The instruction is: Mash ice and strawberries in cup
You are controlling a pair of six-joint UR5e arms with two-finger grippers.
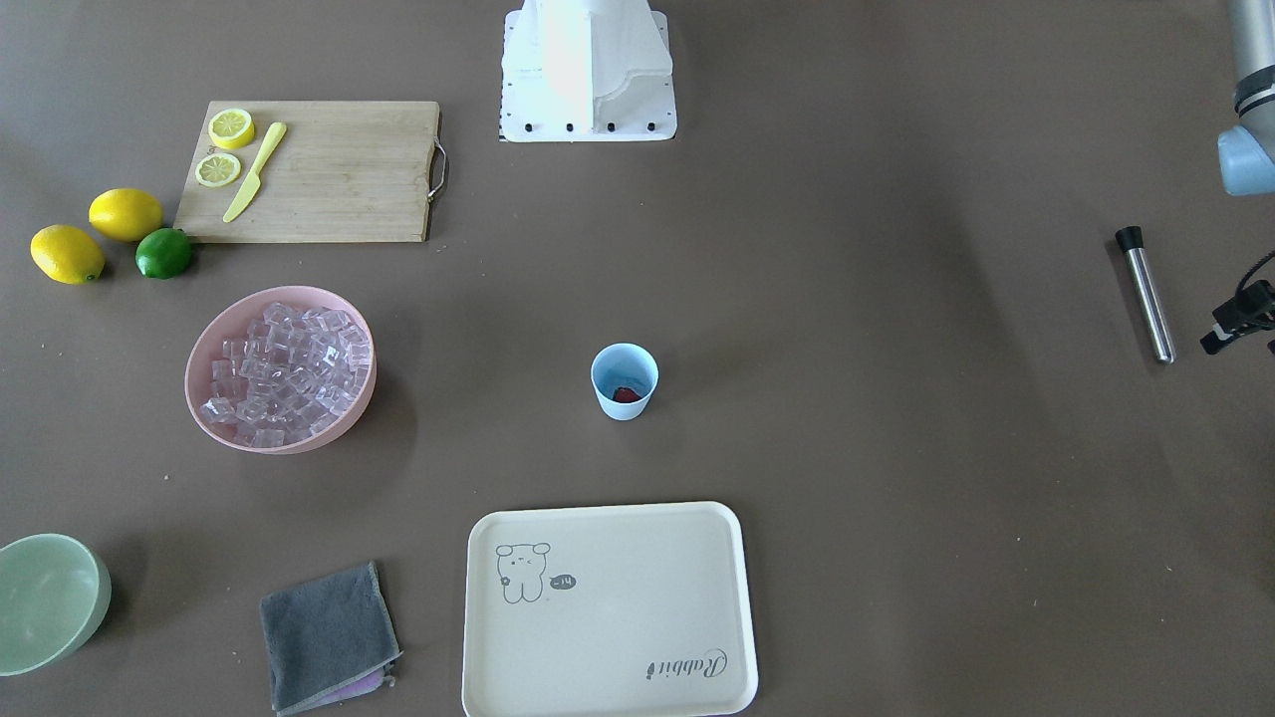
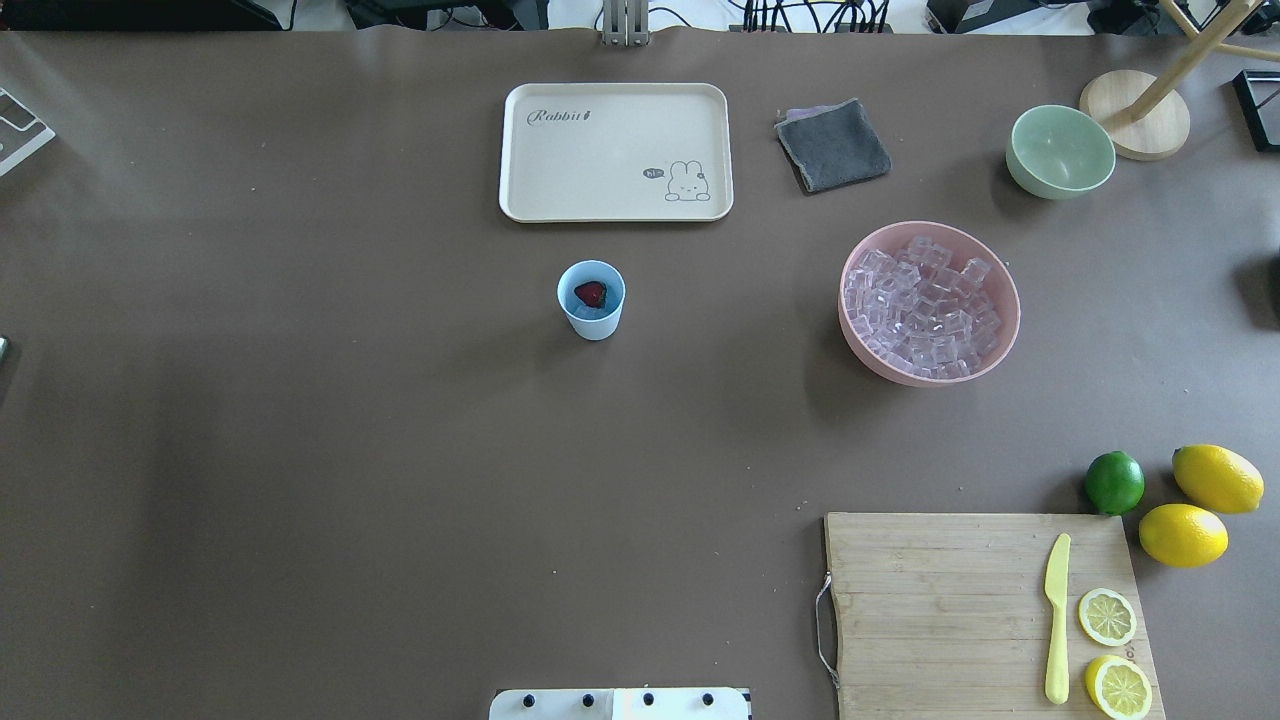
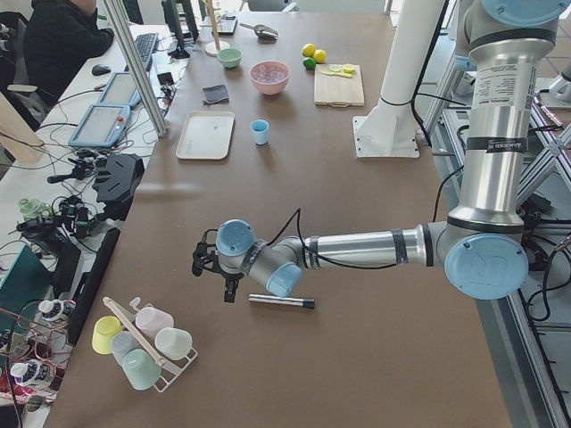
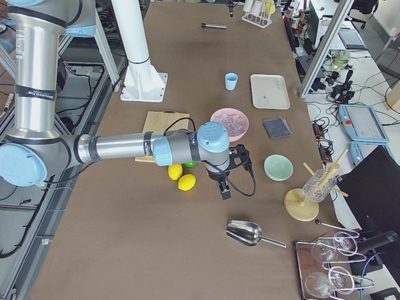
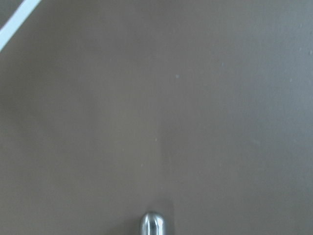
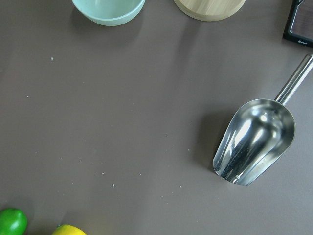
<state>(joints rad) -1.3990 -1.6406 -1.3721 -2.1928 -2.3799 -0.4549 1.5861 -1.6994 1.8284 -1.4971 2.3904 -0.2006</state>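
Overhead exterior: strawberry [image 2: 590, 294] sits in cup [image 2: 591, 312], ice [image 2: 928, 305] unscooped; left gripper [image 3: 223, 281] hangs beside muddler [image 3: 281, 301], presumably for mashing; grip open.

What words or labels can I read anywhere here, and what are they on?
"Rabbit", in script, on the tray.
The bubble beside the tray's rabbit drawing: too small to read.
Printing on the left arm and the right arm: too small to read.
I can read nothing else.
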